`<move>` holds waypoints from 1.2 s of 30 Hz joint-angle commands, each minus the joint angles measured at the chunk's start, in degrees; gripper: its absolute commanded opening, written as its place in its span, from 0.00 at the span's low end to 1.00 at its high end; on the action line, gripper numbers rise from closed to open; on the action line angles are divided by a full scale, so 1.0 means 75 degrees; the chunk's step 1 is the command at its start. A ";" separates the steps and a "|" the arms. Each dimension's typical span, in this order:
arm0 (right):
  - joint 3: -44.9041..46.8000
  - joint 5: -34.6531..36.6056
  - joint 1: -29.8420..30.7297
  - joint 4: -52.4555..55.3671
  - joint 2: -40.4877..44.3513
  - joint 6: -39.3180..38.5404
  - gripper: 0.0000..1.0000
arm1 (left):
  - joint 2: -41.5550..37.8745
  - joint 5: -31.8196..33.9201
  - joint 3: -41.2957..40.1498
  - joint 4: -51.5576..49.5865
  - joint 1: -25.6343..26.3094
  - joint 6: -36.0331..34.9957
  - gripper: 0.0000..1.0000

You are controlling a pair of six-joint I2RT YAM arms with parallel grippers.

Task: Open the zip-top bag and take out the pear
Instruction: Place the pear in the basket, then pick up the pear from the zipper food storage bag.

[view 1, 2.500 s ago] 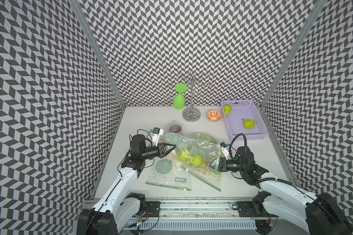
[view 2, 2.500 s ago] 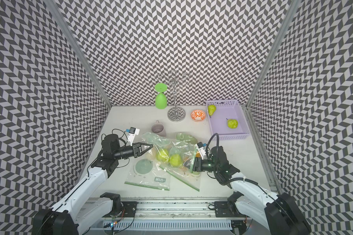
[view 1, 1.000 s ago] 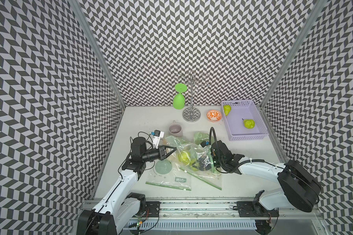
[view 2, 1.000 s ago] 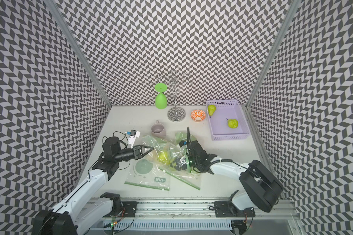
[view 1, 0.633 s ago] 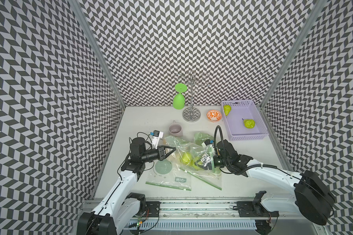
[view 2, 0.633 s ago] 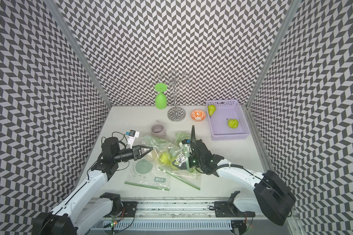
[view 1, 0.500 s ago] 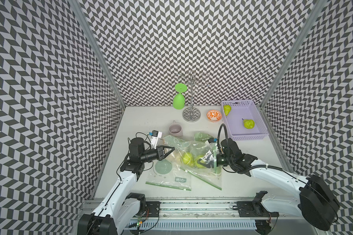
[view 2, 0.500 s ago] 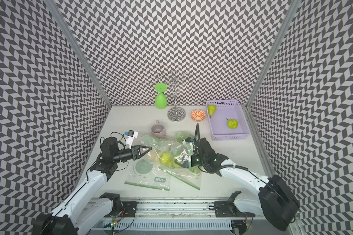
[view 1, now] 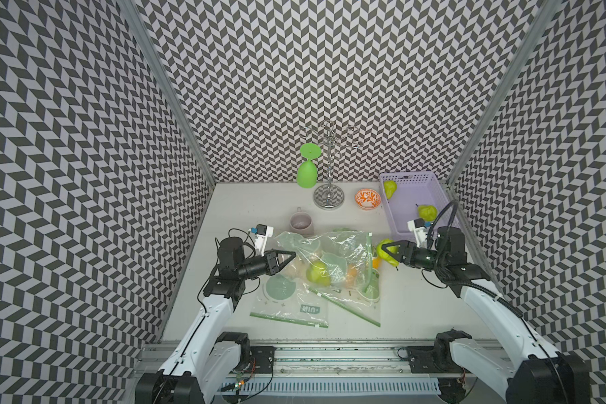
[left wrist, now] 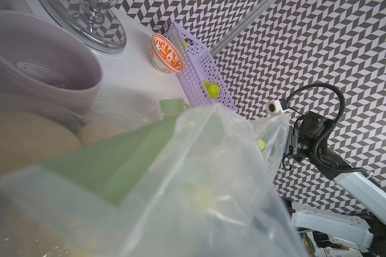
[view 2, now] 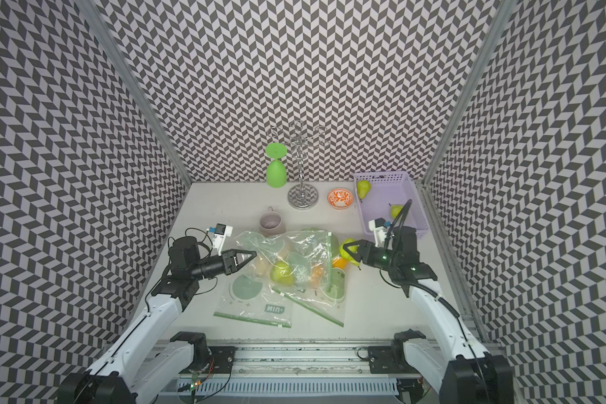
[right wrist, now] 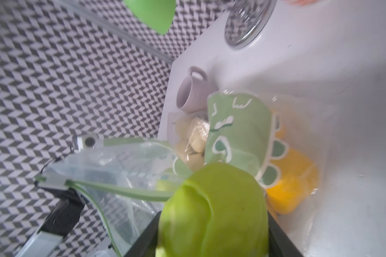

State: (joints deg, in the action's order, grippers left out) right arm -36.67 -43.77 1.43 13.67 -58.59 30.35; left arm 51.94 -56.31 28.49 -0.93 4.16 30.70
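Note:
A clear zip-top bag (view 1: 340,252) with a green zip strip is held up over mid-table in both top views, its mouth toward the right. My left gripper (view 1: 292,255) is shut on the bag's left edge; in the left wrist view the bag film (left wrist: 187,178) hides the jaws. My right gripper (view 1: 385,252) is shut on a green pear (view 1: 388,260), just outside the bag's mouth to the right and above the table. In the right wrist view the pear (right wrist: 214,211) sits between the black fingers (right wrist: 143,235). Another pear (view 1: 316,272) stays inside the bag (view 2: 301,255).
A purple basket (view 1: 431,182) at the back right holds two pears. An orange bowl (view 1: 367,199), a chrome glass stand (view 1: 328,201) with a green goblet (view 1: 307,175) and a pale mug (view 1: 301,222) stand behind the bag. Flat printed bags (view 1: 287,304) lie in front.
My right gripper has come out of the bag's mouth and moved right with the pear in it. The left gripper has kept its hold on the bag.

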 commanded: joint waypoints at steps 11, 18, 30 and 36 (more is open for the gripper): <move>-0.3860 0.1407 -0.1094 -0.1487 -0.5621 0.0814 0.57 | 0.0042 -0.0284 -0.0020 0.0123 -0.0171 -0.0133 0.00; -0.4670 0.1536 -0.1093 -0.1353 -0.6285 0.0444 0.89 | 0.0018 -0.0333 -0.0024 0.0124 -0.0181 -0.0144 0.00; -0.1298 0.0001 -0.0522 -0.0563 -0.1375 -0.0086 0.82 | 0.0000 -0.0378 -0.0060 0.0185 -0.0180 -0.0108 0.00; 0.1701 -0.0488 0.1326 -0.2561 0.1522 0.2051 0.43 | 0.0030 -0.0402 -0.0081 0.0233 -0.0183 -0.0084 0.00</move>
State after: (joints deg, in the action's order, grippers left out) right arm -30.17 -44.71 6.28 3.16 -52.36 37.30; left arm 52.16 -58.26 28.45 -0.69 3.22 30.70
